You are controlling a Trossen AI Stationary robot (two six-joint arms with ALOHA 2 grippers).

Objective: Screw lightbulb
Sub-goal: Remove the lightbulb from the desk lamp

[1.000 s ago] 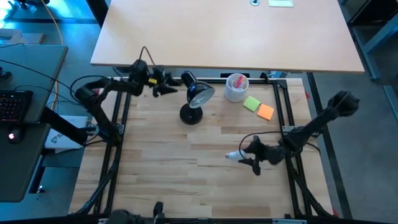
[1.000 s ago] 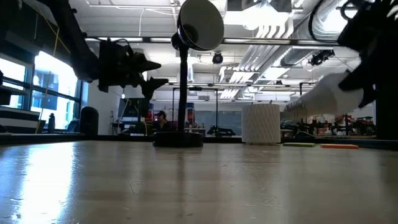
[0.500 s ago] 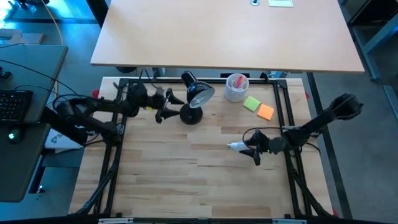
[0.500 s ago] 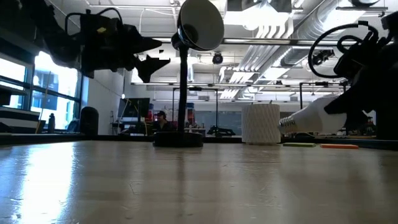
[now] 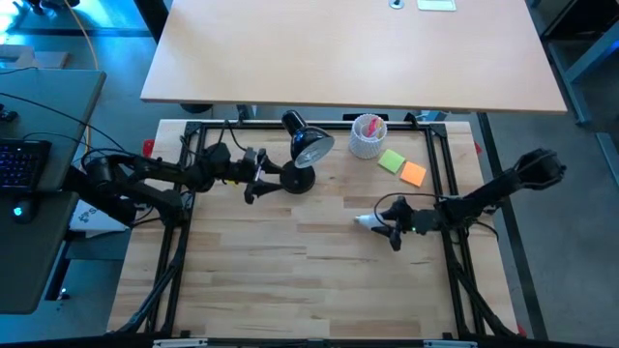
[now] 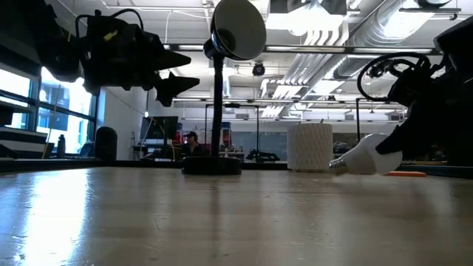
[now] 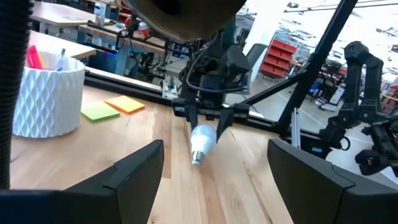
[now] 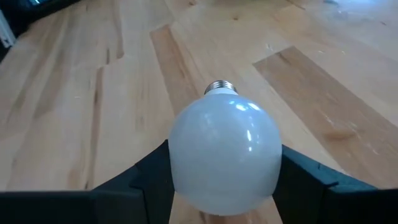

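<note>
The lightbulb (image 5: 366, 221), white with a silvery screw base (image 8: 221, 88), sits in my right gripper (image 5: 380, 224) low over the table's right middle. Its screw base points toward the table's left. A black desk lamp stands on its round base (image 5: 298, 179) at the far middle, with its head (image 5: 309, 145) raised on a stem (image 6: 216, 96). My left gripper (image 5: 261, 177) is open and level, just left of the lamp's base. It touches nothing, and in the low view it hangs beside the stem (image 6: 174, 72). My right gripper pinches the bulb's white globe (image 8: 180, 163) at its widest part, one finger on each side. The fingers (image 8: 149, 177) come from the table's right and slant downward. The bulb tilts with its screw base foremost and lowest, close over the wood; whether it touches the table, I cannot tell.
A white ribbed cup (image 5: 367, 136) with pens stands at the far right of the lamp. A green sticky note (image 5: 391, 160) and an orange one (image 5: 413, 174) lie beside it. A black frame rail (image 5: 440, 164) borders the wooden table. Bare wood (image 5: 290, 261) fills the near half.
My left gripper has swung from the far left edge toward the near side and stopped beside the lamp's base, still open. My right gripper has carried the bulb toward the far edge and down, so the bulb now hangs lower and tilts downward.
</note>
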